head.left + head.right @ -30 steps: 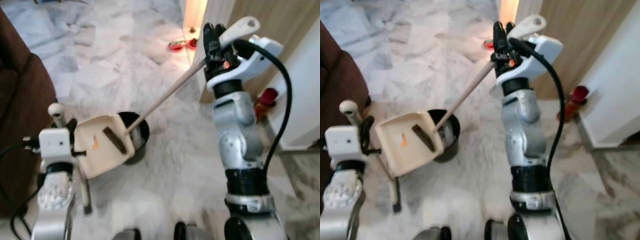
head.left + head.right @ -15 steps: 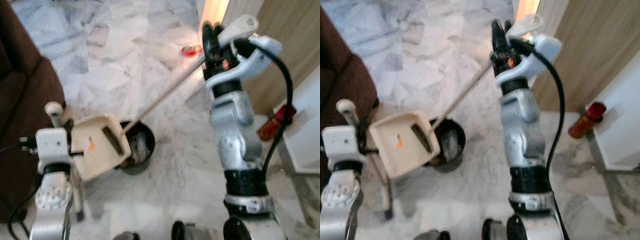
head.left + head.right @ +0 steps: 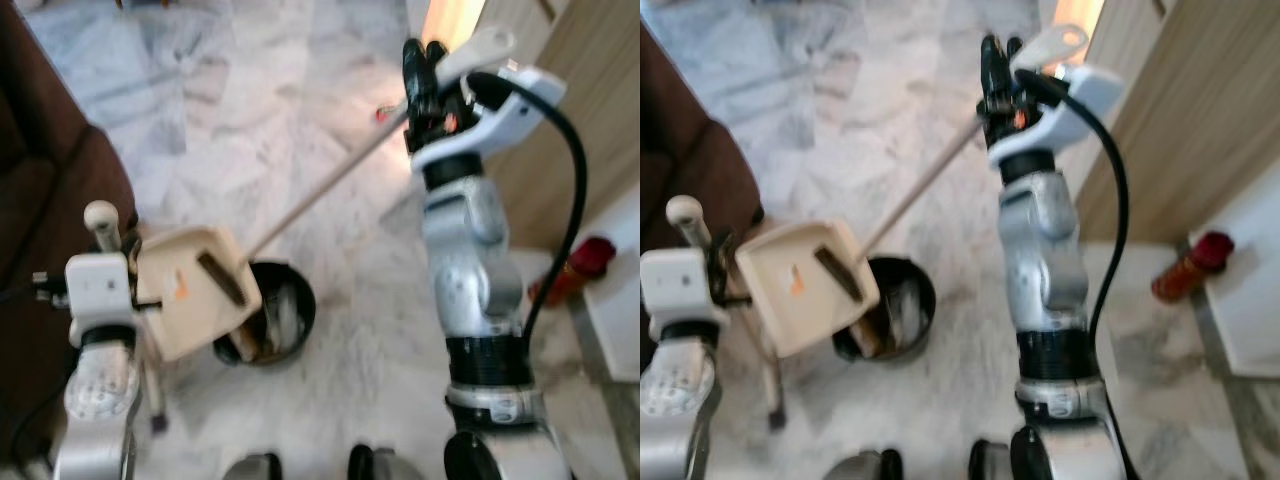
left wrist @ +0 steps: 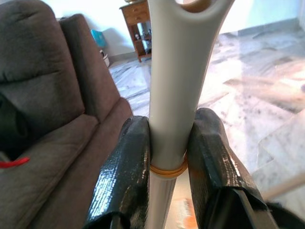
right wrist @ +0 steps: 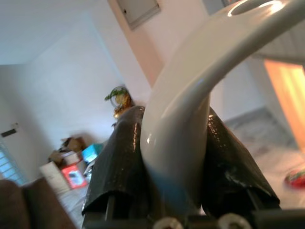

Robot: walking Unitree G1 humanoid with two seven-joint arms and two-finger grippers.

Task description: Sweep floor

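Over the black bin (image 3: 268,322), the left tool (image 4: 167,157) pinches the tilted dustpan (image 3: 192,297) handle, probably emptying it; the right tool (image 5: 174,157) grips the broom (image 3: 330,185).

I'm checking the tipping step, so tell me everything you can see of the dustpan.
The dustpan is cream plastic, with a small orange mark inside and the broom's dark bristles resting in it. It is tilted over the rim of the black bin, and whether they touch is unclear. Its pale upright handle is clamped between the left gripper fingers, beside the brown sofa.
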